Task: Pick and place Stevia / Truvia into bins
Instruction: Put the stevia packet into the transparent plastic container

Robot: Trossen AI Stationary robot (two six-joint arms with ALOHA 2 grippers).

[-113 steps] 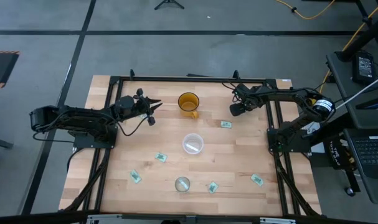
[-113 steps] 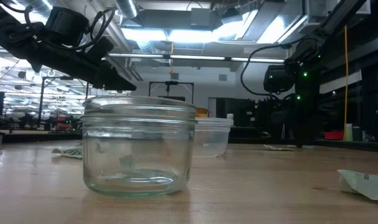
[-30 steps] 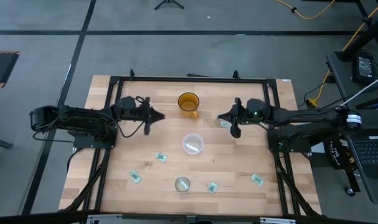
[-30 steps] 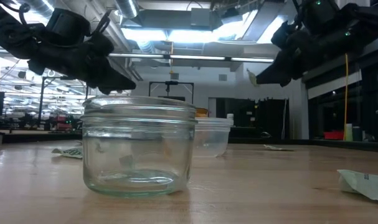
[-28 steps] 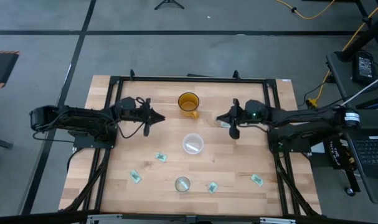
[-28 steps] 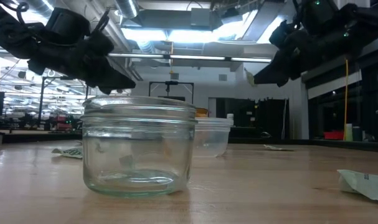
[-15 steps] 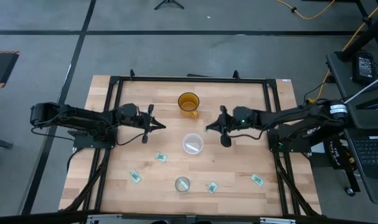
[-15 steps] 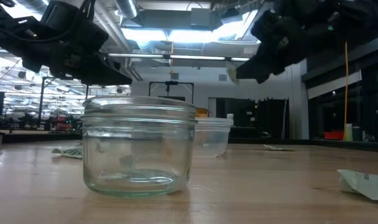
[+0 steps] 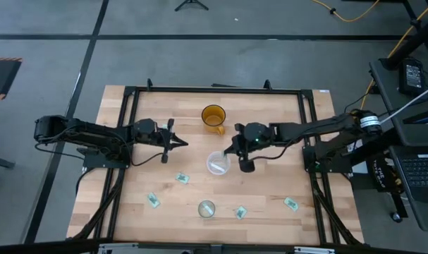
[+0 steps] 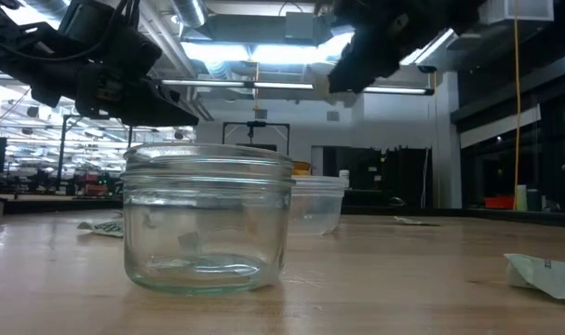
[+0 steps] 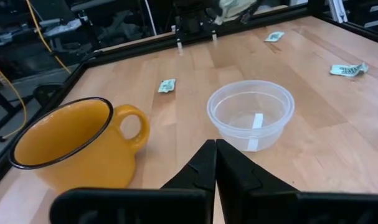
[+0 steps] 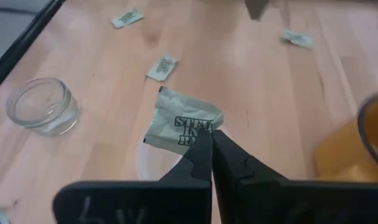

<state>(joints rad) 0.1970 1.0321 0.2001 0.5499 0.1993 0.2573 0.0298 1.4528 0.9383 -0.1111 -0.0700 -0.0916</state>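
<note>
Above the wide clear plastic tub [image 9: 218, 163] at mid-desk, the right gripper [image 9: 235, 147] now hangs at the tub's right rim, having moved in a short way from the right over the last second. Its jaws are pinched tight on one crumpled green-and-white paper sachet [image 12: 181, 127], which the right wrist view shows suspended directly over the tub's opening. That puts this sachet ready for release, so the next step is probably a simple opening of the jaws. The left gripper [image 9: 177, 142] has crept a little toward the centre and waits left of the tub, jaws closed on nothing, beside the orange mug [image 9: 214, 116]. Other sachets remain scattered on the desk, one near the small glass jar [image 9: 206, 208], so most of the sorting looks still undone.
</note>
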